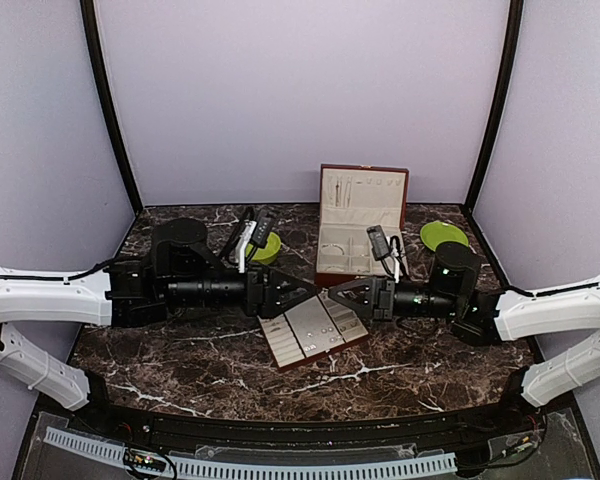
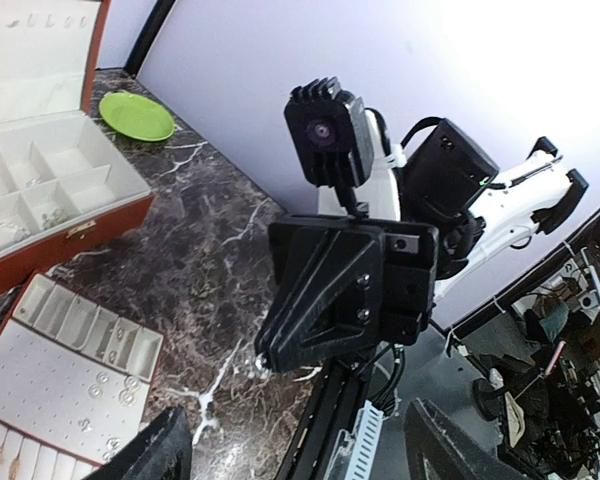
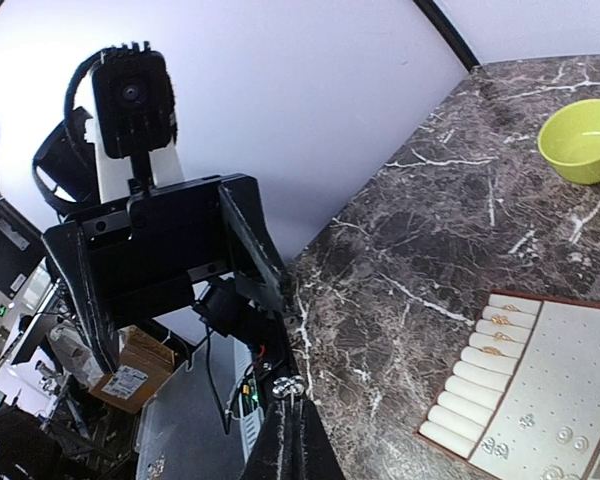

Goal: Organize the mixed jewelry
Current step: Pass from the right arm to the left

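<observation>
From above: left end effector (image 1: 302, 293) and right end effector (image 1: 338, 297) nose to nose, nearly touching, above the far side of the cream-lined tray (image 1: 298, 352) on the dark marble table (image 1: 180, 365). Behind them, open red-brown box (image 1: 364, 168), lime-green bowl (image 1: 268, 250) to its left, lime-green plate (image 1: 443, 236) to its right. Cannot read either grip from up there, nor make out any single piece. Left wrist view alone settles the left's state: own fingers (image 2: 155, 452) spread wide at the bottom edge, released, nothing between them, black body of the right end effector just beyond. Same view also looks into the box compartments, with a few thin silvery loops (image 2: 2, 237) inside, and onto the tray, with mixed jewelry (image 2: 110, 385) as tiny rings on the flat dotted panel. Right wrist view alone settles the right's state: own fingers (image 3: 298, 440) clenched together, a silvery piece (image 3: 284, 387) pinched at their very tip, up in the air, aimed at the left end effector and just short of it. Rest of the jewelry lower down and to the side of both tips, on the tray. Loops in the box well apart from either arm.
</observation>
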Robot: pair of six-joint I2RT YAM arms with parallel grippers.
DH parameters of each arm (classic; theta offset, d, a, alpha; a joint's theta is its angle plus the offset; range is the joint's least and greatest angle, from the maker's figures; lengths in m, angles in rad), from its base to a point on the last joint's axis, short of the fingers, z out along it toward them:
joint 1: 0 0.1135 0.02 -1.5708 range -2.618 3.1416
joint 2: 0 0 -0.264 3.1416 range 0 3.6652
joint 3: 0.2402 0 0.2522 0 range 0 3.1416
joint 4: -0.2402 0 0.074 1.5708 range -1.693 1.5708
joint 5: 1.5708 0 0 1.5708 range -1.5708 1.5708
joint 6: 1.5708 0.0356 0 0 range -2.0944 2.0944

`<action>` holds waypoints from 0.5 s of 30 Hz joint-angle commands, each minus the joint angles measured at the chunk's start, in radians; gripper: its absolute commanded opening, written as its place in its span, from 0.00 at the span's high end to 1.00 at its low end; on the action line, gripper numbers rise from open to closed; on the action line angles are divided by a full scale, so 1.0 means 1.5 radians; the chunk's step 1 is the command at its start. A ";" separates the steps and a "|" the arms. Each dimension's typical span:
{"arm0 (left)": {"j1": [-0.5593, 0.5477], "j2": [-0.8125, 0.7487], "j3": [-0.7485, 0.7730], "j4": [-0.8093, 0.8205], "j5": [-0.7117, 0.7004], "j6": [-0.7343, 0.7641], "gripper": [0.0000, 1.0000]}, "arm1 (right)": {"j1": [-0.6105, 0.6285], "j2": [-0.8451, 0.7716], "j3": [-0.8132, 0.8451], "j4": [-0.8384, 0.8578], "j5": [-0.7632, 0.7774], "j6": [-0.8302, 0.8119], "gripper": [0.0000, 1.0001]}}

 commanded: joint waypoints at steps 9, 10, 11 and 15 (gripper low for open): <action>-0.001 0.051 0.061 0.041 0.070 -0.022 0.37 | -0.002 0.004 0.013 0.114 -0.081 0.035 1.00; -0.002 0.054 0.064 0.038 0.069 -0.022 0.39 | -0.002 0.003 0.013 0.117 -0.082 0.035 1.00; -0.001 0.056 0.066 0.035 0.067 -0.023 0.42 | -0.002 0.002 0.012 0.118 -0.082 0.036 1.00; -0.001 0.059 0.067 0.031 0.067 -0.025 0.50 | -0.002 0.002 0.012 0.118 -0.081 0.037 1.00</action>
